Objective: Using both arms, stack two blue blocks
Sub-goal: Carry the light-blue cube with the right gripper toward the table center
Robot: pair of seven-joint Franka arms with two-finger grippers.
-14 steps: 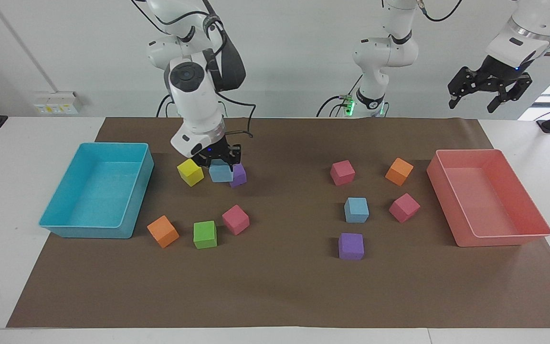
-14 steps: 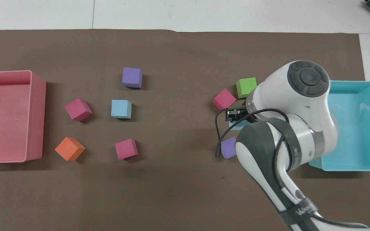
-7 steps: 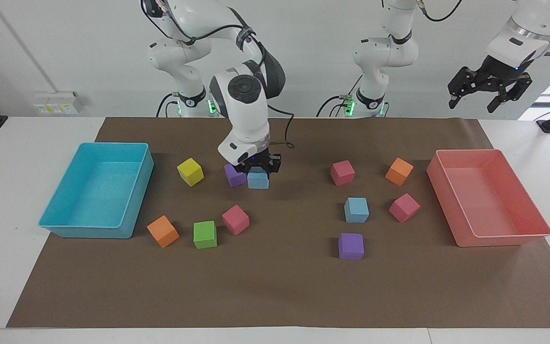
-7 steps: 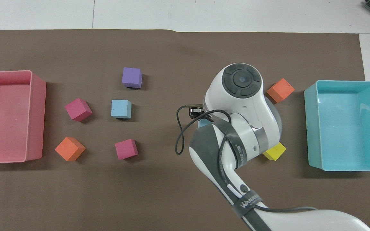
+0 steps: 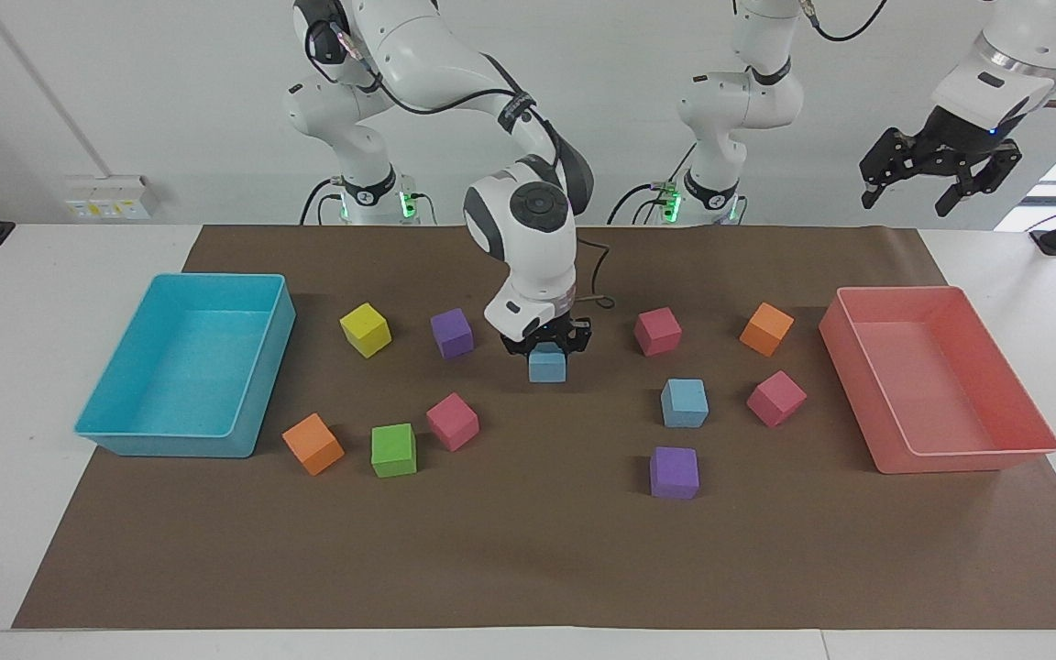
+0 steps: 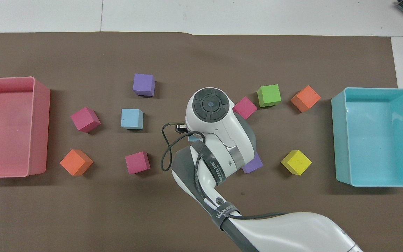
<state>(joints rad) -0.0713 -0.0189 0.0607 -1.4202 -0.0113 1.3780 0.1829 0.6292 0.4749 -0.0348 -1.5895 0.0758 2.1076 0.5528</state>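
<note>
While a second ago it sat beside the yellow cube, the right tool now grasps one blue block mid-worktop, nearing the other blue block; left tool waits, released.

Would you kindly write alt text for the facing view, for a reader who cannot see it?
The right hand, shut on a blue block, is low over the middle of the brown mat, while the second blue block sits on the mat toward the left arm's end. The left hand waits raised above the pink tray; other coloured cubes and a cyan tray surround them.
</note>
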